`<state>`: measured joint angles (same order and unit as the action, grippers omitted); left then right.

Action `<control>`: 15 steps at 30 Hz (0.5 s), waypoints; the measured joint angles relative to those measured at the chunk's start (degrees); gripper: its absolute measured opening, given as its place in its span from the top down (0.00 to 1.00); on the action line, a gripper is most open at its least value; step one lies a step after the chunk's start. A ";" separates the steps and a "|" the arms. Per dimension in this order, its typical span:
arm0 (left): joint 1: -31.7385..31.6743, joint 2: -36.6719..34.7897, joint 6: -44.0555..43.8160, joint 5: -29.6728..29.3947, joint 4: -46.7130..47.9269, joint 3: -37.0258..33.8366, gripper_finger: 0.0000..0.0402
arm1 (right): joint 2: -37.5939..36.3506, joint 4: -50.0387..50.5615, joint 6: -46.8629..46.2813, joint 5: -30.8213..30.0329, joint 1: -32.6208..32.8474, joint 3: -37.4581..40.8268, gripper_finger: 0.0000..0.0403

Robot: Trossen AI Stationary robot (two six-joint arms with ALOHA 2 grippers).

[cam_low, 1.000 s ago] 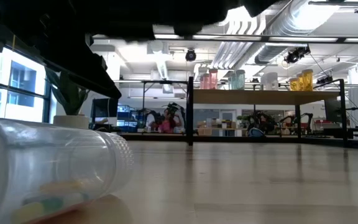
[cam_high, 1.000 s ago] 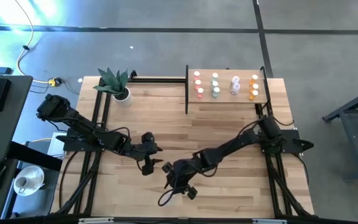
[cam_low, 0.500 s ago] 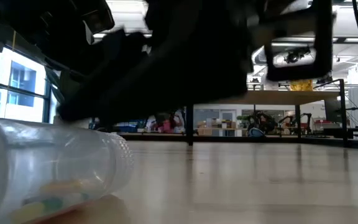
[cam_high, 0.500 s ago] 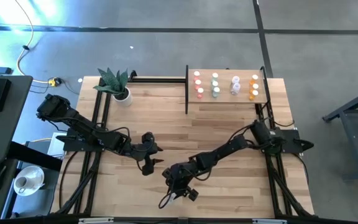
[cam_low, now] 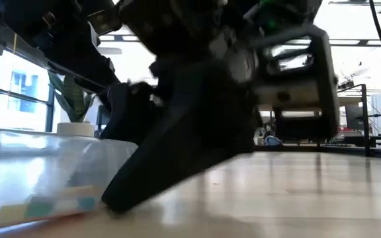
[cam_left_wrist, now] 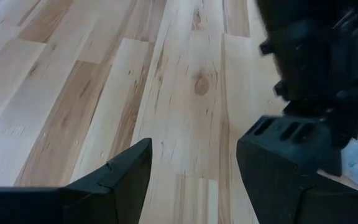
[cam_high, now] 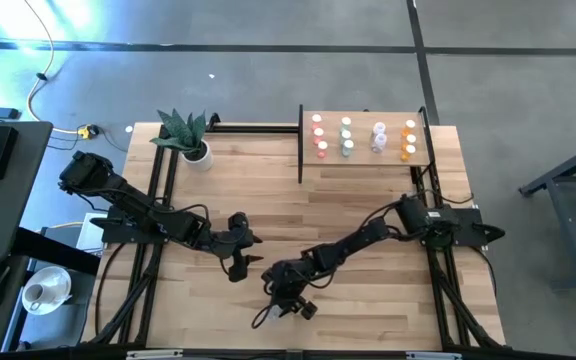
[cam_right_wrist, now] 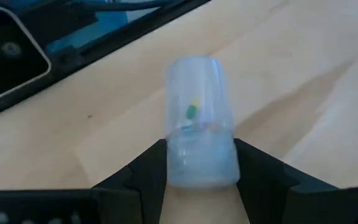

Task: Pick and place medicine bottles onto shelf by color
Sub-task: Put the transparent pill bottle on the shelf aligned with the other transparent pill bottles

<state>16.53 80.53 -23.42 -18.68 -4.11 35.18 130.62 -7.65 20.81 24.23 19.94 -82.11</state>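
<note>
- Clear bottle (cam_right_wrist: 199, 121) lies on its side on the table (cam_high: 368, 200), at the near edge, well apart from the shelf (cam_high: 363, 160); it sits lengthwise between the right claw's fingers (cam_right_wrist: 135, 174).
- Right claw (cam_high: 286, 297) is down at tabletop level near the front edge, arm stretched across from the right side. Likely placed so low because the bottle is lying flat and has to be taken from the side.
- Right claw state: fingers partly spread, one on each side of the bottle's capped end, touching or very nearly so. Looks like a grip on the bottle, though it does not look lifted.
- Small coloured pills show through the bottle's clear wall.
- Shelf at the far right of the table already carries bottles (cam_high: 346, 137) in columns by colour: pink, green, clear, orange. This clear one would belong with the clear column.
- Left claw (cam_high: 249, 257) waits near the table's middle, just beside the right claw, fingers spread wide and released, holding nothing; bare wood shows between them in its wrist view.
- Plant (cam_high: 186, 133) stands at the far left corner, out of the way.
</note>
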 joint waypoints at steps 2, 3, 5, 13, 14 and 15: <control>-0.01 0.00 0.00 0.00 0.05 0.00 0.44 | 0.73 -0.83 -1.71 0.94 -0.19 -0.02 0.59; 0.00 0.00 0.00 -0.01 0.04 0.00 0.44 | 1.04 -1.33 -2.25 1.16 -0.29 -0.11 0.59; -0.01 0.00 0.00 0.00 0.10 0.00 0.44 | 1.30 -1.86 -2.79 1.55 -0.50 -0.09 0.59; 0.00 0.00 0.02 0.02 1.14 0.00 0.44 | 1.25 -2.17 -2.53 1.53 -0.51 -0.09 0.60; 0.00 0.00 0.01 0.02 1.42 0.00 0.44 | 1.23 -2.20 -2.53 1.55 -0.55 -0.09 0.62; -0.01 0.00 -0.06 0.01 1.73 0.00 0.44 | 1.22 -2.20 -2.53 1.55 -0.56 -0.09 0.64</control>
<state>16.51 80.53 -23.48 -18.67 -2.37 35.18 131.84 -9.86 18.28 25.78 19.38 -82.19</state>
